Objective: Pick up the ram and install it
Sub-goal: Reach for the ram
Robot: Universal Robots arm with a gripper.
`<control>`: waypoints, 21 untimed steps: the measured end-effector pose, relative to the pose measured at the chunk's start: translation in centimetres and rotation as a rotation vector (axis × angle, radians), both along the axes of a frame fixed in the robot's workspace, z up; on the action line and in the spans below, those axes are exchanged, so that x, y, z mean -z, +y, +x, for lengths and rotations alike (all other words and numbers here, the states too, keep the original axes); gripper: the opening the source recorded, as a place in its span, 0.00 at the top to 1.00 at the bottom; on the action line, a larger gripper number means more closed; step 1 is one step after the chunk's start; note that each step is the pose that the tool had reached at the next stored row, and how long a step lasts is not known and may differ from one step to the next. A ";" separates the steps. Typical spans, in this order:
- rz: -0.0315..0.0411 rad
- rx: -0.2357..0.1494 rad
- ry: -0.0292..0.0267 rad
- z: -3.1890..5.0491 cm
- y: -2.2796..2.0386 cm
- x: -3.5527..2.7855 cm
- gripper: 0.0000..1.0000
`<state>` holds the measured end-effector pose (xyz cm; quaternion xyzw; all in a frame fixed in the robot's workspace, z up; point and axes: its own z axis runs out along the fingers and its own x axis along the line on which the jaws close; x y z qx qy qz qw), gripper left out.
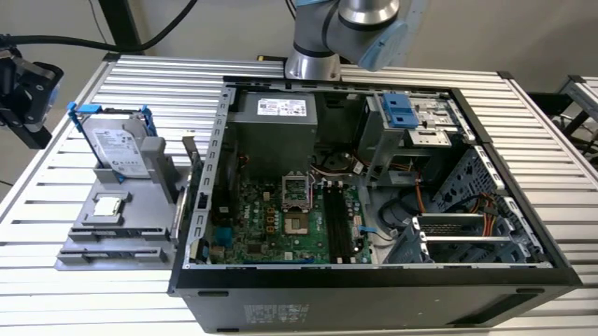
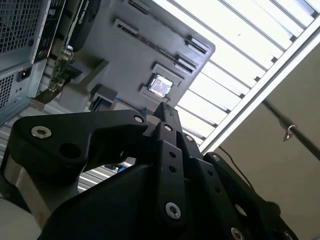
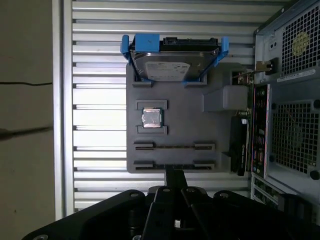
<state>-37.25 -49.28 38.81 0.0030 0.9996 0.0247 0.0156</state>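
Item: black two-finger gripper (image 3: 174, 175), fingers brought together on nothing, the tips meeting in one narrow point in the first wrist view. Item: ram (image 3: 174, 147), a thin, long, narrow greenish circuit-board stick, standing on edge between slotted supports on a flat grey plastic holder (image 3: 195, 127); free, not gripped, not installed. Relation: the ram lies straight ahead of the fingertips, apart from them, with one more pair of supports between. A dark line in that nearer pair may be a second stick or a bare groove; cannot tell. Long axis: crosswise to the way the fingers point and, by judgement, along the line on which the fingers part rather than across it. Same holder, farther ahead of the gripper: small square silver processor chip (image 3: 152, 118), then silver hard drive in a blue-handled frame (image 3: 172, 62). Off to one side of the gripper: open black computer case (image 1: 374, 280), its green motherboard carrying long black slots (image 1: 341, 220), well apart from both ram and gripper. All on a slatted aluminium table (image 3: 95, 100).
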 end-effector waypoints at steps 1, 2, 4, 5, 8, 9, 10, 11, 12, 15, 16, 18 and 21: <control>0.0000 -0.002 0.0000 0.00 0.00 0.00 1.00; 0.0001 -0.005 -0.0001 0.00 0.00 0.01 1.00; 0.0001 -0.007 0.0000 0.00 0.00 0.00 1.00; 0.0000 -0.007 0.0000 0.00 0.00 0.00 1.00; 0.0001 -0.008 0.0000 0.00 0.00 0.00 1.00; 0.0002 -0.008 0.0001 0.00 0.00 0.01 1.00; 0.0003 -0.008 0.0001 0.00 0.00 0.01 1.00; 0.0001 -0.008 0.0003 0.00 0.00 0.00 1.00; 0.0003 -0.008 0.0010 -0.01 0.00 0.01 1.00; 0.0002 -0.009 0.0020 0.00 0.00 0.01 1.00; 0.0002 -0.009 0.0022 0.00 0.00 0.01 1.00; 0.0002 -0.009 0.0026 0.00 0.00 0.00 1.00; 0.0002 -0.010 0.0031 0.00 0.00 0.00 1.00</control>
